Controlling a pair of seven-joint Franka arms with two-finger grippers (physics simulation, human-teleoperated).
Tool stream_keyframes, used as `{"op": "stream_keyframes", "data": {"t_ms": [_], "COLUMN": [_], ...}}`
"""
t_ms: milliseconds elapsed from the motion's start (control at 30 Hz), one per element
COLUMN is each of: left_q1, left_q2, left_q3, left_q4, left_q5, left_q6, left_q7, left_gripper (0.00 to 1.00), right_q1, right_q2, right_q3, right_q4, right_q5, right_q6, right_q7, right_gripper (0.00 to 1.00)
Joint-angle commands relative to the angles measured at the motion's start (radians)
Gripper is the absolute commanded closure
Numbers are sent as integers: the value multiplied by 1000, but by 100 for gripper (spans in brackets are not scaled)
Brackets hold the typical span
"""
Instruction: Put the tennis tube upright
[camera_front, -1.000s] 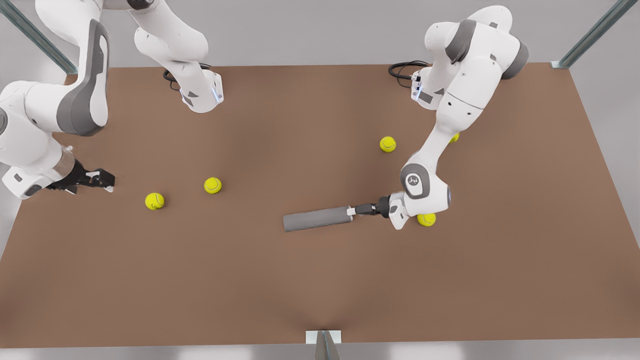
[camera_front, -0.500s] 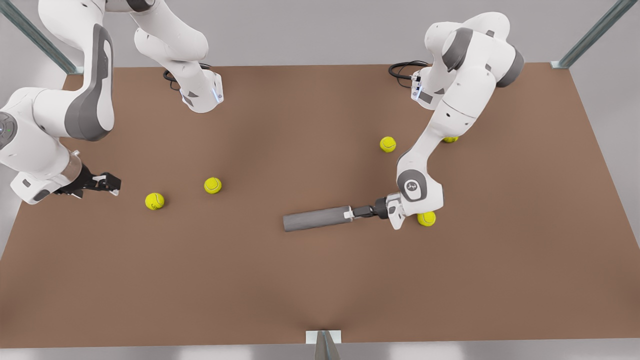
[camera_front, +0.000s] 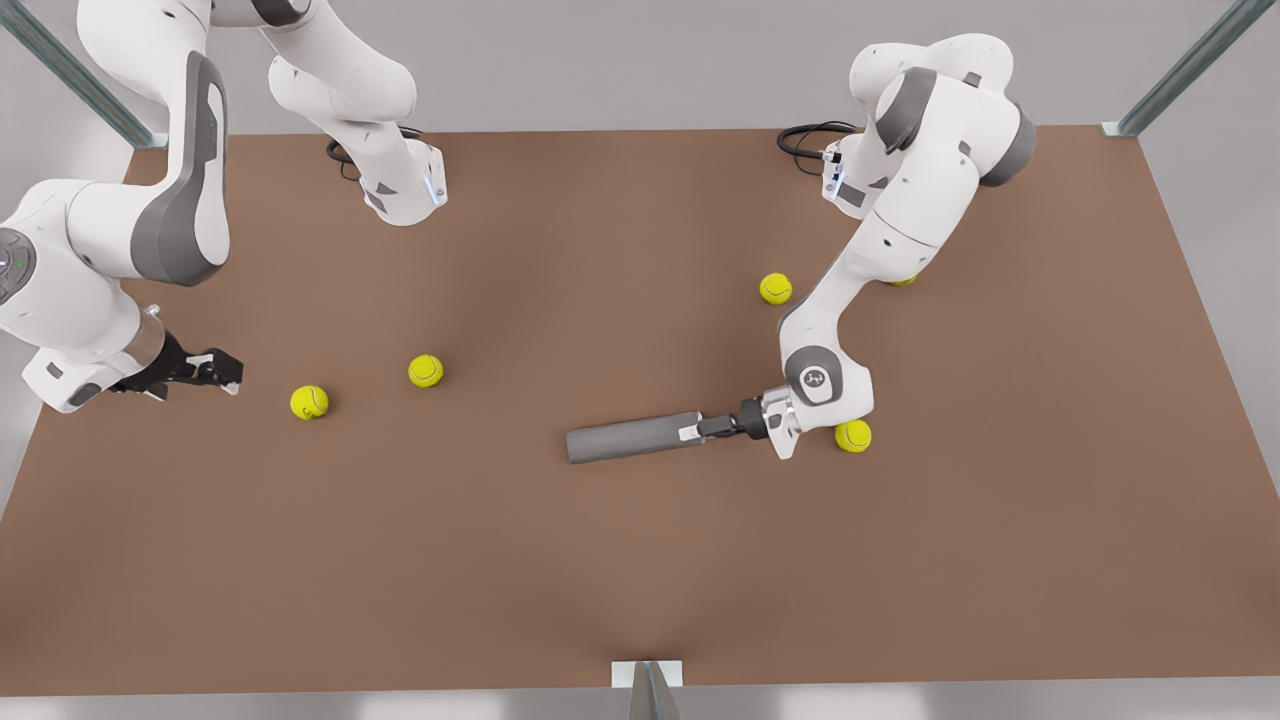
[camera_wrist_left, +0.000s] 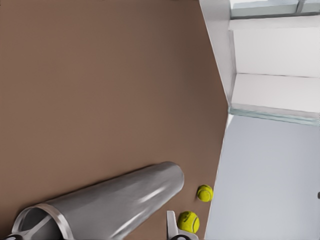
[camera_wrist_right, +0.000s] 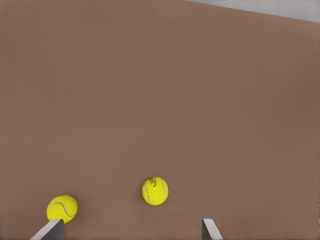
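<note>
The tennis tube (camera_front: 625, 439) is a grey cylinder lying flat on the brown table (camera_front: 640, 580), near the centre in the front view. My left gripper (camera_front: 689, 431) comes in low from the front view's right and is open. Its fingers straddle the tube's silvery-rimmed open end. In the left wrist view the tube (camera_wrist_left: 115, 200) lies between the left gripper's (camera_wrist_left: 90, 231) two fingertips (camera_wrist_left: 172, 226). My right gripper (camera_front: 222, 371) hovers open at the front view's left edge, far from the tube, and it (camera_wrist_right: 131, 229) faces two balls.
Several yellow-green tennis balls lie scattered: one (camera_front: 309, 402) and another (camera_front: 425, 371) near the right gripper, one (camera_front: 775, 289) behind the left arm, one (camera_front: 853, 436) beside the left wrist. Both arm bases stand at the table's far edge.
The left gripper has slid toward the front view's left, so its fingers now reach further over the tube's end. The right gripper has shifted slightly. The tube has not moved.
</note>
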Motion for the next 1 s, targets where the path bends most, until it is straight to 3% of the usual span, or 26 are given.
{"op": "stream_keyframes", "data": {"t_ms": [0,233,300,433,700,967], "left_q1": [-5,-12,-10,-4,10,8], "left_q2": [0,12,18,17,12,11], "left_q3": [-1,-1,-1,-1,-2,-21], "left_q4": [0,23,29,29,38,71], "left_q5": [-39,-52,-52,-52,-52,-96], "left_q6": [0,0,0,-5,-37,-38], "left_q7": [1,1,1,2,7,13], "left_gripper": [1,3,12,39,53,55], "right_q1": [0,-1,-1,-1,-1,-3], "right_q2": [0,1,1,1,4,6], "right_q3": [-1,0,0,-1,-1,0], "right_q4": [0,-2,-2,-3,-3,-6], "right_q5": [0,0,0,0,0,5], "right_q6": [0,-3,-2,-2,0,-2], "right_q7": [0,-1,-1,-1,-1,-1], "right_gripper": [0,0,0,0,0,0]}}
